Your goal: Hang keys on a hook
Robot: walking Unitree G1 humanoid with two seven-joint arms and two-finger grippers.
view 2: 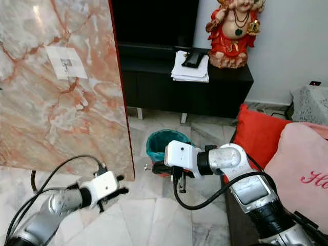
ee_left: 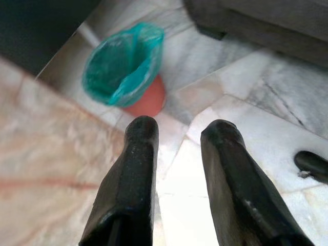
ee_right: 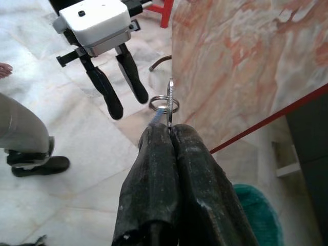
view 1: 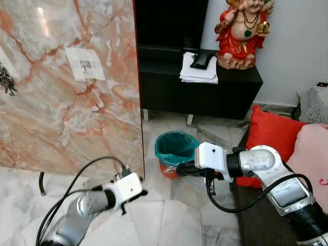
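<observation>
The right gripper (ee_right: pixel 169 130) has its 2 fingers pressed tight together on the keys (ee_right: pixel 168 102): 1 flat key and 1 split ring stick out just past the tips. Beyond the tips stands the marble panel (view 1: pixel 66 87), and on it a small hook (view 1: pixel 85 65) on a white patch, well above and to the left of the jaws. Another bunch of keys (view 1: pixel 6 81) already hangs at the panel's far left edge.

The left gripper (ee_left: pixel 179 133) hangs low beside the panel's lower corner, its 2 fingers parted a little with nothing between them; a teal-lined bin (ee_left: pixel 125 64) lies ahead of them.

To do this step well, I judge the right arm should rise and swing left, keeping the ring facing the hook so it slips over the tip before the pinch loosens.

Counted: 2 grippers, 1 held ring, 1 bin, 1 hook clearly seen.
</observation>
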